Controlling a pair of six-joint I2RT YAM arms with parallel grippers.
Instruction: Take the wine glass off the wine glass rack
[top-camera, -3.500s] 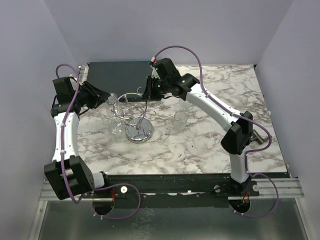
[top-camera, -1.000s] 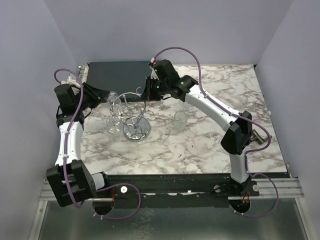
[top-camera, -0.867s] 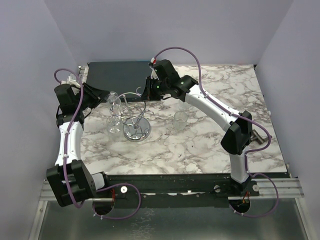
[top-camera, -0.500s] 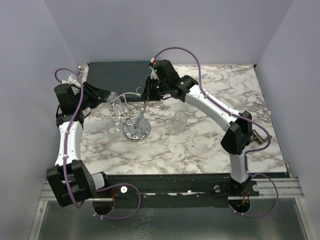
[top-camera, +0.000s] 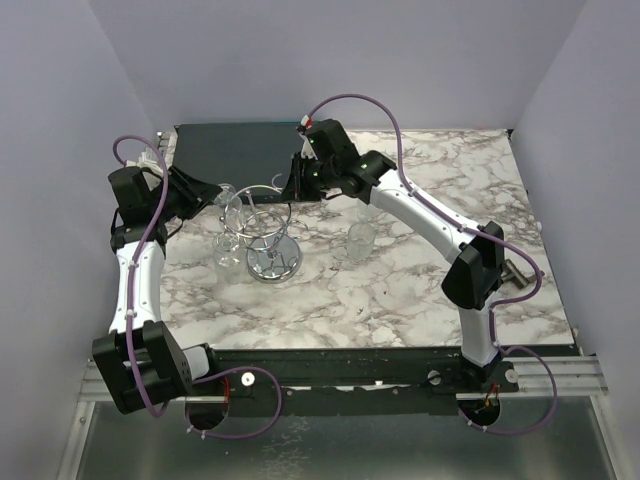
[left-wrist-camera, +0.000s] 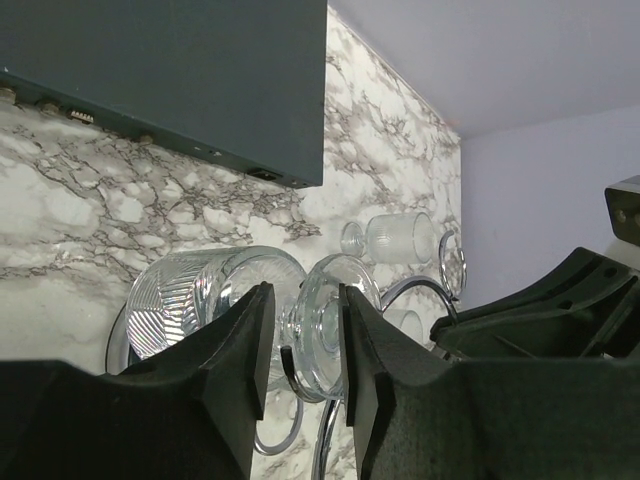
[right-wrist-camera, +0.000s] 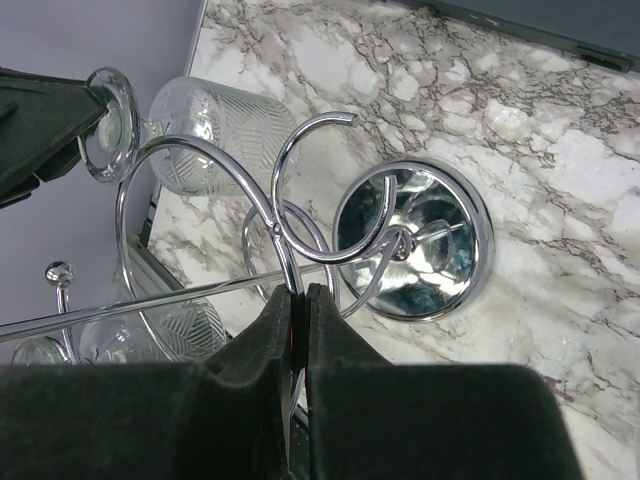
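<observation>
The chrome wine glass rack (top-camera: 272, 240) stands mid-left on the marble table, its disc base (right-wrist-camera: 412, 240) shiny. A ribbed wine glass (top-camera: 228, 206) hangs sideways on the rack's left side. My left gripper (top-camera: 212, 196) is partly open around its foot (left-wrist-camera: 322, 330), just behind the bowl (left-wrist-camera: 190, 300). The foot still sits in a wire hook (left-wrist-camera: 286, 372). My right gripper (top-camera: 296, 186) is shut on a looped wire arm (right-wrist-camera: 285, 250) at the back of the rack. The glass also shows in the right wrist view (right-wrist-camera: 212, 122).
A second glass (top-camera: 228, 252) hangs low on the rack's left. Two more glasses (top-camera: 360, 240) (top-camera: 371, 211) are on the table right of the rack. A dark grey board (top-camera: 235, 150) lies at the back. A T-shaped metal bar (top-camera: 520, 275) sits at the right.
Since 3.5 s ago my left arm has barely moved, and the rack has slid slightly left. Over the last second almost nothing has moved.
</observation>
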